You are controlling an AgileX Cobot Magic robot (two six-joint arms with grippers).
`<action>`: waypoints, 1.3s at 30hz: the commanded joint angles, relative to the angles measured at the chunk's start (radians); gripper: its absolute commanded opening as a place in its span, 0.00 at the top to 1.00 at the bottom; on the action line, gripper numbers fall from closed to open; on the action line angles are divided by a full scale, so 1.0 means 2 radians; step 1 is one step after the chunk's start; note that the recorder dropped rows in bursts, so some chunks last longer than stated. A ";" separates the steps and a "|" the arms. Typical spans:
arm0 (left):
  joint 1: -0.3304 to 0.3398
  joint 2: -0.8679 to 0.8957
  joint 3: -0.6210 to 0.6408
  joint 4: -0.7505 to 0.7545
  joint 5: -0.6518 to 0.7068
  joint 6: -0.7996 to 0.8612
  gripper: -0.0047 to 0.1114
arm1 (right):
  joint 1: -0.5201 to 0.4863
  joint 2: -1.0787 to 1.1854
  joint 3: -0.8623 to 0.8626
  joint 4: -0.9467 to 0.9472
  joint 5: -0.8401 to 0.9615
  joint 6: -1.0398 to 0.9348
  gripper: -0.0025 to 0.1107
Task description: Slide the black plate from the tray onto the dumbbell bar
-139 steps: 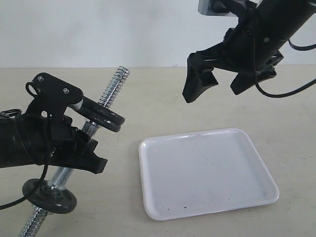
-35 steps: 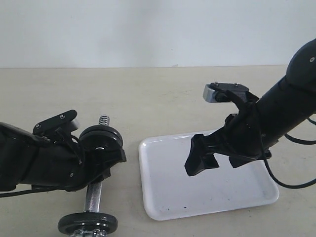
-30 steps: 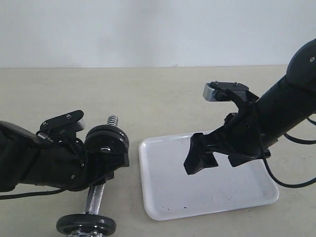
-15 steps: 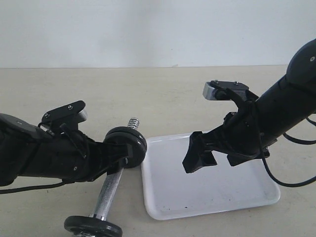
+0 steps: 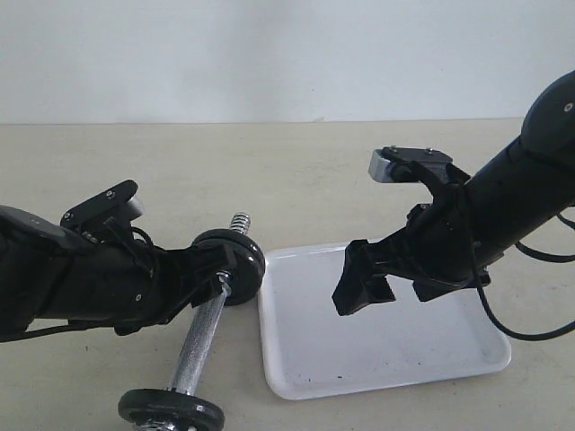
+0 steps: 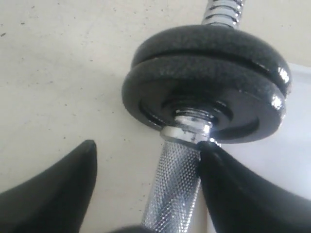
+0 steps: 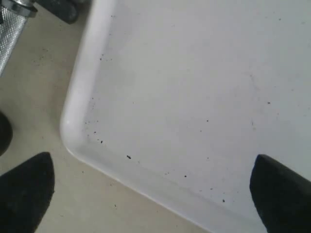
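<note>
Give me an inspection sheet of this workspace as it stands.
Surface: beige table.
Tray: white, empty, dark specks.
Dumbbell bar: lying beside the tray, one disc at its near end.
Black plate: off the tray; presumably the outer of two stacked discs at the far end.
Clutter: nothing seen.
Left gripper: open, astride the bar's knurled grip.
Right gripper: open, empty, over the tray.
Cables: black cable beside right arm.
Surroundings: plain white wall.

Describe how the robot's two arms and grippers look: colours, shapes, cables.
Both arms are bulky and matte black. The left gripper and right gripper have thick, wedge-shaped black fingers. The right wrist carries a silver-grey camera box, and a thin black cable loops beside that arm.
</note>
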 commanded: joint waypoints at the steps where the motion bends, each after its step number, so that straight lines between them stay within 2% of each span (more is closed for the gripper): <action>1: -0.001 -0.003 0.000 -0.007 -0.021 -0.006 0.48 | -0.001 -0.004 0.002 0.002 -0.001 -0.006 0.05; 9: -0.001 -0.027 -0.001 0.039 -0.047 -0.006 0.51 | -0.001 -0.004 0.002 0.002 -0.009 -0.013 0.06; 11: -0.001 -0.064 -0.004 0.063 -0.057 -0.004 0.54 | -0.001 -0.004 0.002 0.001 -0.013 -0.009 0.17; 12: -0.001 -0.094 -0.005 0.086 -0.058 -0.004 0.56 | -0.001 -0.004 0.002 0.001 -0.015 -0.004 0.35; 13: -0.001 -0.112 -0.005 0.095 -0.064 -0.004 0.56 | -0.001 -0.004 0.002 0.001 -0.015 -0.004 0.45; 14: -0.001 -0.148 -0.005 0.101 -0.072 0.003 0.57 | -0.001 -0.004 0.002 0.001 -0.016 -0.005 0.72; 15: -0.001 -0.168 -0.005 0.101 -0.080 0.006 0.58 | -0.001 -0.004 0.002 0.001 -0.016 -0.010 0.87; 16: -0.001 -0.209 -0.005 0.101 -0.089 0.015 0.59 | -0.001 -0.004 0.002 0.001 -0.016 -0.017 0.97; 19: -0.001 -0.292 -0.005 0.101 -0.103 0.049 0.65 | -0.001 -0.004 0.002 0.003 -0.014 -0.019 0.97; 24: -0.001 -0.434 -0.005 0.101 -0.104 0.143 0.92 | -0.001 -0.004 0.002 0.019 -0.009 -0.035 0.97; 29: -0.001 -0.566 -0.005 0.101 -0.095 0.234 0.92 | -0.001 -0.030 -0.028 0.031 0.001 -0.057 0.97; 32: -0.001 -0.644 -0.005 0.101 -0.080 0.292 0.92 | -0.001 -0.087 -0.073 0.032 0.019 -0.065 0.97; 39: -0.001 -0.733 -0.005 0.098 -0.018 0.397 0.92 | -0.001 -0.263 -0.179 0.040 0.076 -0.070 0.97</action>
